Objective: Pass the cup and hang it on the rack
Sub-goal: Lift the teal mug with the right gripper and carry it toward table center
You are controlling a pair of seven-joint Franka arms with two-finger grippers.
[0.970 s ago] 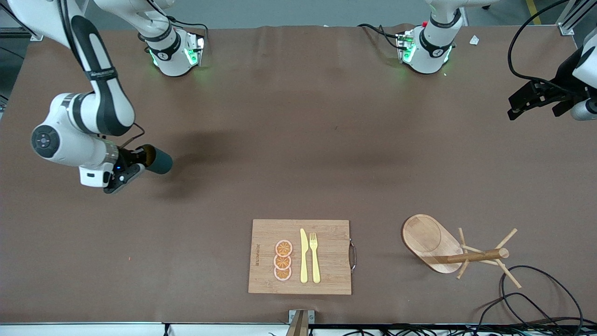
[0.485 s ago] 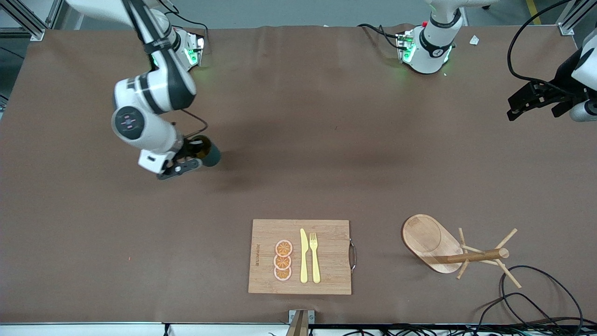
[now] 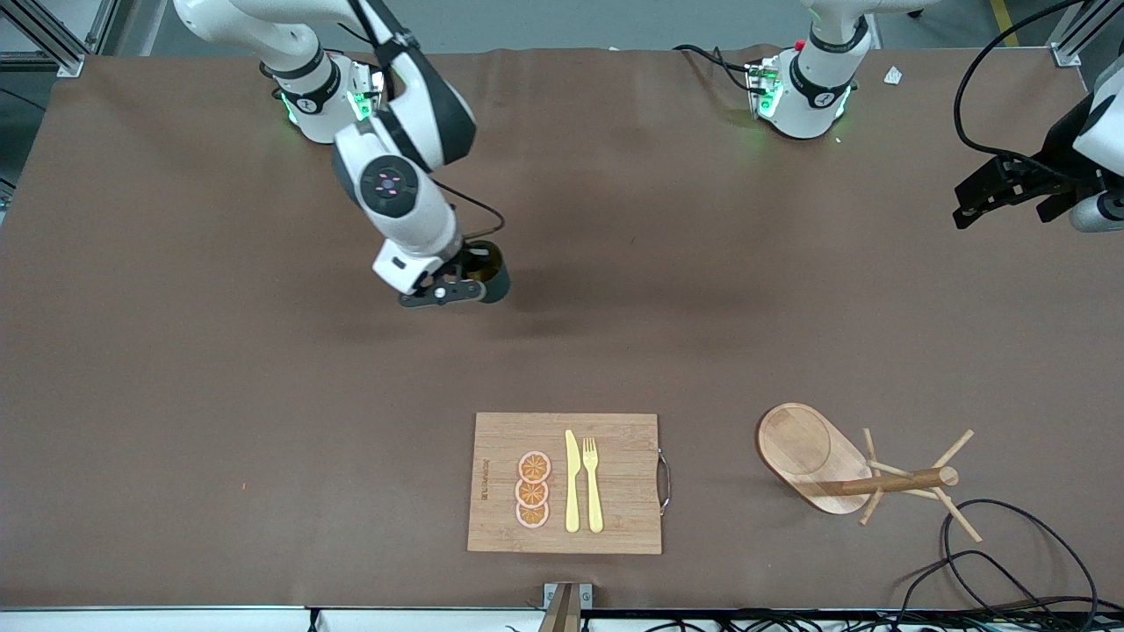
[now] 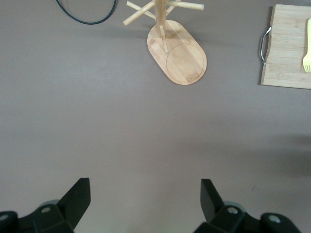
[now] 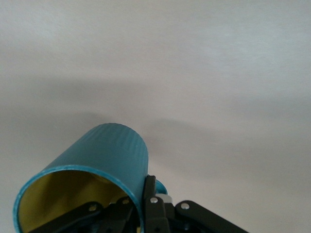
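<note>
Brown matte table (image 3: 615, 333); we see the right gripper (image 3: 465, 285) clamped on the rim of the ribbed teal cup (image 3: 488, 272), seemingly by its handle, over mid-table; the handover is pending. Left gripper (image 3: 997, 189) waits, spread wide and empty; next it must meet the cup. Wooden rack (image 3: 865, 470) stands near the board (image 3: 566, 483).
</note>
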